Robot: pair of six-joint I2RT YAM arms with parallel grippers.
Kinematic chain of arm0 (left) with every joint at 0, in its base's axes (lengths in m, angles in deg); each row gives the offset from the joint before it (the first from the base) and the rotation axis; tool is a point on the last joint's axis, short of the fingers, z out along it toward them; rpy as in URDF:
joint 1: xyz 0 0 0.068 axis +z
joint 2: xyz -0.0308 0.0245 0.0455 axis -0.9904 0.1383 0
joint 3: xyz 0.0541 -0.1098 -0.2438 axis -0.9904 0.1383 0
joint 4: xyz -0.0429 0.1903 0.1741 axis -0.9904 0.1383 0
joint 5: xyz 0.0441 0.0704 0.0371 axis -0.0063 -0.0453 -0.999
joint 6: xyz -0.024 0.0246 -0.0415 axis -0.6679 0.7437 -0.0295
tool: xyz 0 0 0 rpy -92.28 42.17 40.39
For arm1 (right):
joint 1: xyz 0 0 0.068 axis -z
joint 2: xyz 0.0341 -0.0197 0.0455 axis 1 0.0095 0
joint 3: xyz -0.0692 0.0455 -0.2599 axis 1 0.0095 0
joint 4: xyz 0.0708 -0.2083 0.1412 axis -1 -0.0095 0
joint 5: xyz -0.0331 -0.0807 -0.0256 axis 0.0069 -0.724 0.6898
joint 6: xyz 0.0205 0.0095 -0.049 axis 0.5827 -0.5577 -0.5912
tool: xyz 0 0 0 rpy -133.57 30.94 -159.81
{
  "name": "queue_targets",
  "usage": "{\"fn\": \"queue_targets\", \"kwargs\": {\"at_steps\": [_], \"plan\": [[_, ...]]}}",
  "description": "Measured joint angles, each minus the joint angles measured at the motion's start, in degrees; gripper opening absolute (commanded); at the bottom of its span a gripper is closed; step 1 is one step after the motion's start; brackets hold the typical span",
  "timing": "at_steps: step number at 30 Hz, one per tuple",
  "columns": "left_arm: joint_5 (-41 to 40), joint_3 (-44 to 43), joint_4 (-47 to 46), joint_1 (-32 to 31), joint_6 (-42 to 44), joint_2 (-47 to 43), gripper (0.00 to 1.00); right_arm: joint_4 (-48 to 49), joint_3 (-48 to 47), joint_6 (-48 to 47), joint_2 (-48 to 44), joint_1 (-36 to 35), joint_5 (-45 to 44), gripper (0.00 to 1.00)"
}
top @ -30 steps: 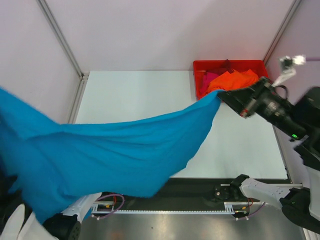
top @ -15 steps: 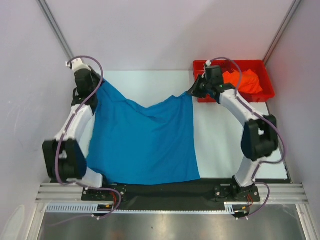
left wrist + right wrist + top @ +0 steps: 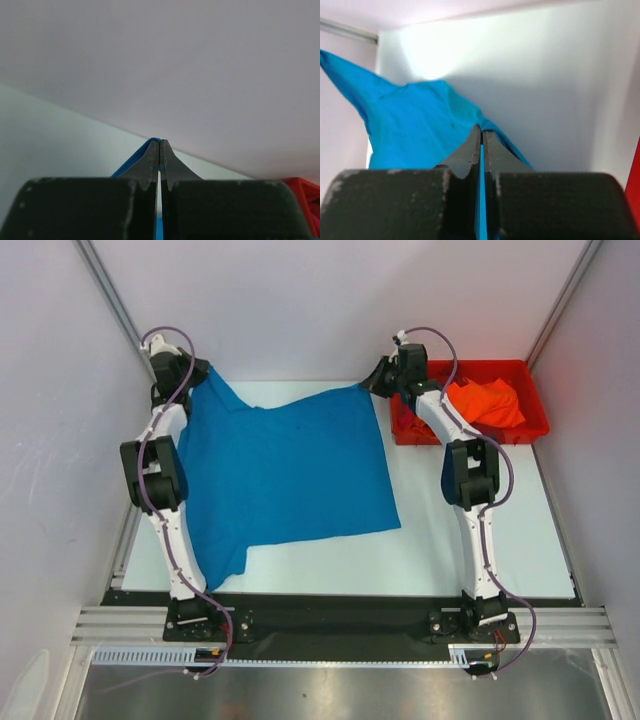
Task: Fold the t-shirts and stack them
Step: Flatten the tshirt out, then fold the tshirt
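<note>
Left gripper: jaws pinched tight on the far-left corner of the blue shirt, with the cloth edge showing between my closed tips. Right gripper: clamped the same way on the far-right corner, a blue strip caught between the fingers. Shirt's far edge runs between the two, dipping slightly mid-span. The rest lies spread on the table toward my bases, one flap trailing near-left. Red bin just right of my right gripper, orange shirt inside.
</note>
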Motion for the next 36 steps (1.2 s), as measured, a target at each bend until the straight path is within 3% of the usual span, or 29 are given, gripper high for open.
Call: {"fn": "queue_targets", "kwargs": {"at_steps": [3, 9, 21, 36], "plan": [[1.5, -4.5, -0.2, -0.1, -0.5, 0.6, 0.0, 0.4, -5.6, 0.3, 3.1, 1.0, 1.3, 0.0], [2.4, -5.7, 1.5, -0.1, -1.7, 0.6, 0.0, 1.1, -7.0, 2.7, 6.8, 3.5, 4.0, 0.0], [2.5, 5.8, 14.4, 0.1, -2.8, -6.8, 0.0, -2.9, -7.5, 5.4, 9.2, 5.4, 9.6, 0.0], [3.2, 13.2, 31.8, 5.6, -2.3, -23.1, 0.0, -18.7, -7.9, 1.2, 7.9, 8.4, 13.7, 0.0]]}}
